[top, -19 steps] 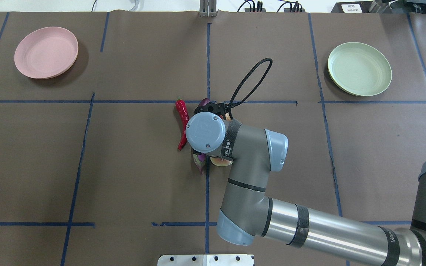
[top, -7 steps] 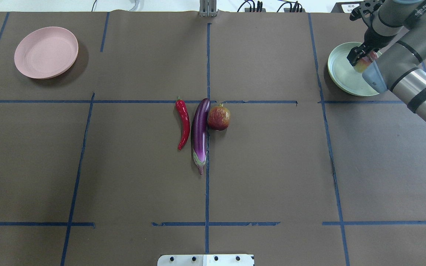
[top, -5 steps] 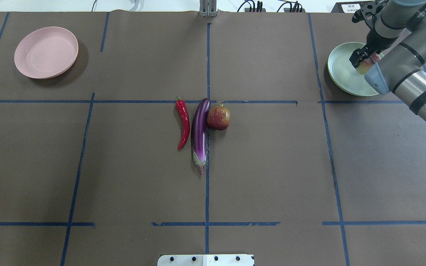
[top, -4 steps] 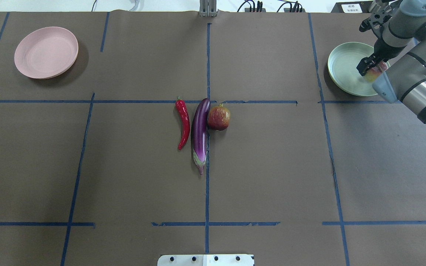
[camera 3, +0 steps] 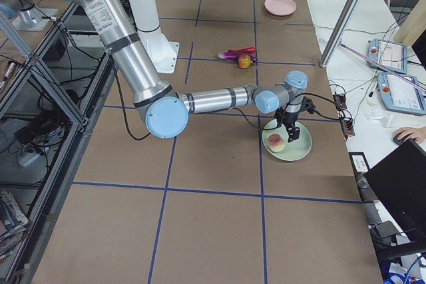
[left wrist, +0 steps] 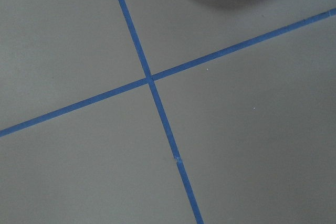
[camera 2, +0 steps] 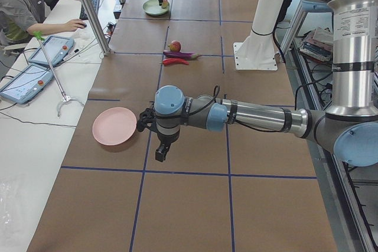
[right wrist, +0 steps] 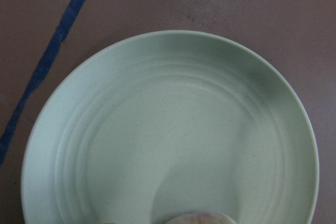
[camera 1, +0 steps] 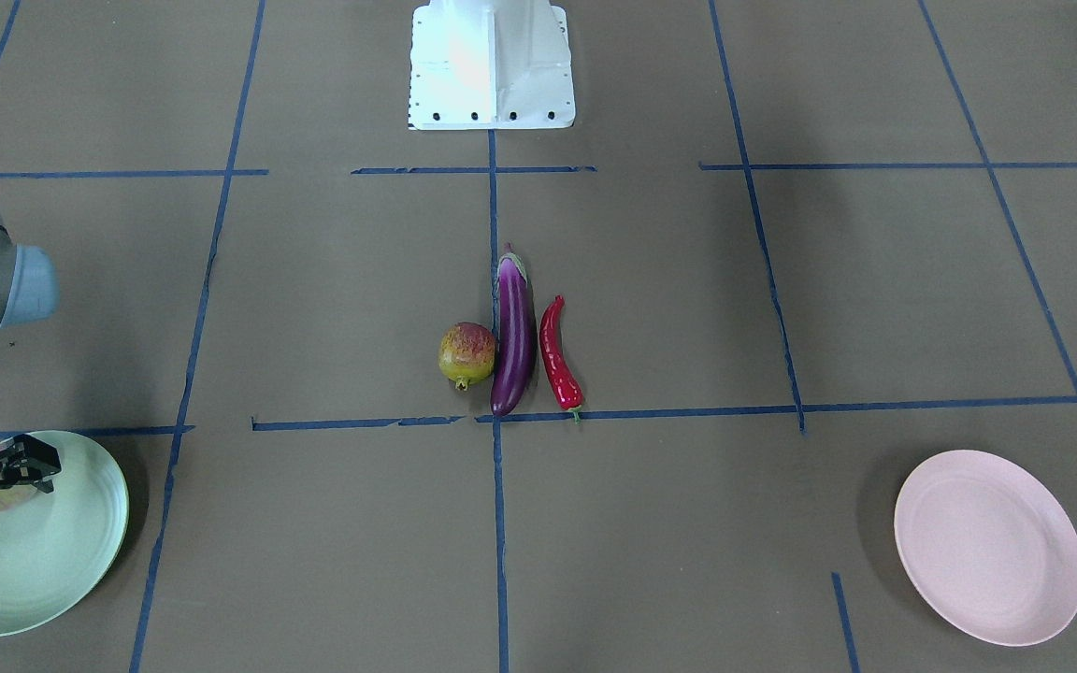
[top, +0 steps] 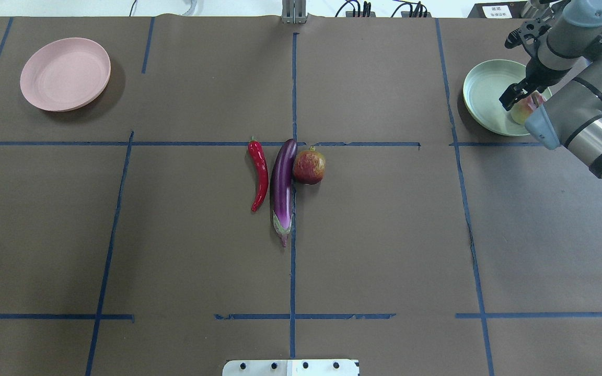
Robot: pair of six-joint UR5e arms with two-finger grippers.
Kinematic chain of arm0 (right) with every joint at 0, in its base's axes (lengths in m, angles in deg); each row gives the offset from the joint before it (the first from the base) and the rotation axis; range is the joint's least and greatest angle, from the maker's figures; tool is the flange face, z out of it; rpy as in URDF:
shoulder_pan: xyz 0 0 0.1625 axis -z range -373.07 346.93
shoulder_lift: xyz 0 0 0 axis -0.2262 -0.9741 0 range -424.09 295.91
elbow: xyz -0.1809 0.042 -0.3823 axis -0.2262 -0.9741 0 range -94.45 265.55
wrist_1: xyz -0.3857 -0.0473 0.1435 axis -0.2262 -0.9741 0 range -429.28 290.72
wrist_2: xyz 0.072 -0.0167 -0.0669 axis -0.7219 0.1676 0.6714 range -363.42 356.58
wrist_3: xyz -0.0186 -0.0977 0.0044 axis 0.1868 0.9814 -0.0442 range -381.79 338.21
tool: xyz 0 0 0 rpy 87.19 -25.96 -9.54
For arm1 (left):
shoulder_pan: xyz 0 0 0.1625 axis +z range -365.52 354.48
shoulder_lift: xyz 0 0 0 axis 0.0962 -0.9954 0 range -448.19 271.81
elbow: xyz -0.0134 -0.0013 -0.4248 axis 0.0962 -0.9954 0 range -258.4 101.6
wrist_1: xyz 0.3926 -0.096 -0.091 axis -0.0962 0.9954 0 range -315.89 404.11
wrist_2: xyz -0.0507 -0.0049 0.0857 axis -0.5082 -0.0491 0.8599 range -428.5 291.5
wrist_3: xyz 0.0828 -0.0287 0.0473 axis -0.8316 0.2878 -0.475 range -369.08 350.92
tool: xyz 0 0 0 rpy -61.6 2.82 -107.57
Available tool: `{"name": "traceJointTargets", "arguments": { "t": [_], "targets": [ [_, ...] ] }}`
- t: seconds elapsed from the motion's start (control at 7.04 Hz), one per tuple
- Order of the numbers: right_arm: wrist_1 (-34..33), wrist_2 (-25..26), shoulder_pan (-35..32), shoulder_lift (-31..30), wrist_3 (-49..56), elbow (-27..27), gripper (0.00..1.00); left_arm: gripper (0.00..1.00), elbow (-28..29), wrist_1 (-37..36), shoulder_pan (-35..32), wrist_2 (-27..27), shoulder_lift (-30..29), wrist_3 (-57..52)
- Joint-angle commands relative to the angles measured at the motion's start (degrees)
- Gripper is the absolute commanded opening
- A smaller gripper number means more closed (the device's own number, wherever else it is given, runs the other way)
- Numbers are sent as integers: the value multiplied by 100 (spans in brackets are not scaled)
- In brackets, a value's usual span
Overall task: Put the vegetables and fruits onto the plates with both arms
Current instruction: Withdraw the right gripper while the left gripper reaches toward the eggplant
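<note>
The peach (top: 522,110) lies on the pale green plate (top: 485,96) at the far right, also seen in the exterior right view (camera 3: 276,141) and at the bottom edge of the right wrist view (right wrist: 197,217). My right gripper (top: 512,98) hangs just over it, open. The purple eggplant (top: 283,183), red chili pepper (top: 259,175) and pomegranate (top: 309,166) lie side by side at the table's middle. The pink plate (top: 65,73) sits empty at the far left. My left gripper (camera 2: 160,153) shows only in the exterior left view, beside the pink plate (camera 2: 114,126); I cannot tell whether it is open or shut.
The white base block (top: 290,367) stands at the near edge. Blue tape lines cross the brown table cover. Operators sit at a side desk with tablets (camera 2: 26,81) beyond the far side.
My right arm carried the peach from the middle group to the green plate. In the last half second the peach has come to rest on the plate and the gripper has let go.
</note>
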Motion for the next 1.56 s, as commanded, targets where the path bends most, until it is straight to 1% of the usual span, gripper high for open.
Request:
{"name": "traceJointTargets", "arguments": {
  "t": [0.0,0.14,0.28,0.43,0.57,0.71,0.85,0.99,1.14,1.42],
  "targets": [
    [-320,-696,-683,-67,83,227,100,100,-233,-9,997,43,-573,1410],
    [-801,-716,-896,-224,189,672,100,100,-200,-78,1760,61,-1115,1947],
    [-1241,-656,-985,-704,355,1347,100,100,-173,-79,2438,87,-1460,2683],
    [-1506,-672,-1160,-1127,374,1902,100,100,-68,-88,2923,96,-2029,3369],
    [-1822,-716,-1336,-1618,557,2429,100,100,-76,-88,3546,470,-2513,4629],
    [-1878,-716,-1547,-2215,890,2861,100,100,-50,-88,4091,1031,-2866,5512],
    [-1878,-734,-1827,-2699,928,3144,100,100,28,-105,4349,1158,-3165,6243],
    [-1817,-769,-1839,-3183,876,3407,100,100,195,-271,4717,1490,-3612,7042],
    [-1817,-787,-1839,-3222,823,3506,100,100,666,-325,5147,2094,-4182,7528],
    [-1808,-796,-1839,-3214,823,3507,100,100,1773,-229,5606,2643,-5063,8032]
  ]
}}
